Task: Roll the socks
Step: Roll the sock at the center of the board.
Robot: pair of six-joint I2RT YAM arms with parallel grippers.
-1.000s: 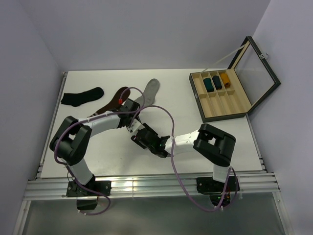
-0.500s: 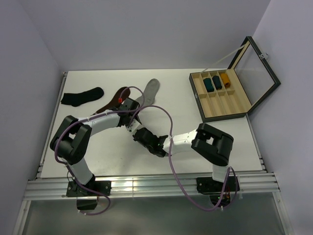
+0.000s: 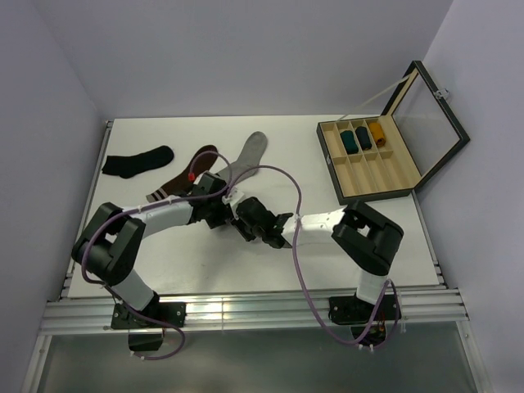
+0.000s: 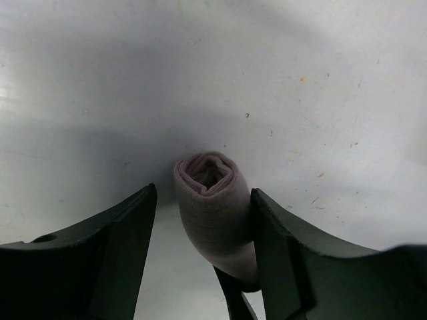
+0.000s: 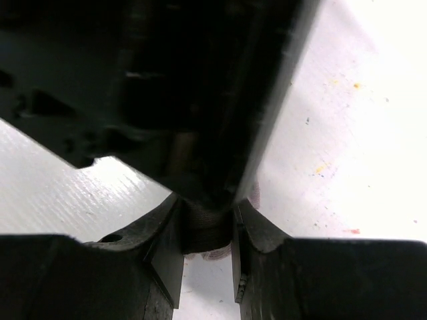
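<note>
Dusty pink sock roll (image 4: pixel 212 207) sits mid-table, caught where your two grippers meet.
Your right gripper (image 5: pixel 207 215) is clamped on the roll's sides. Your left gripper (image 4: pixel 203 200) stands parted around it: one finger touches the roll, the other is clear. The light grey sock (image 3: pixel 250 151) lies flat just beyond, beside the dark brown sock (image 3: pixel 176 176). You have bare table (image 3: pixel 368 237) nearer you and rightward, up to the wooden box (image 3: pixel 372 184).

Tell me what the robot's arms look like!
The left arm and right arm have white tube-like links joined by chunky black joints. A purple cable loops along each, with a red tag on the left one. The left gripper and right gripper have two dark fingers each.
</note>
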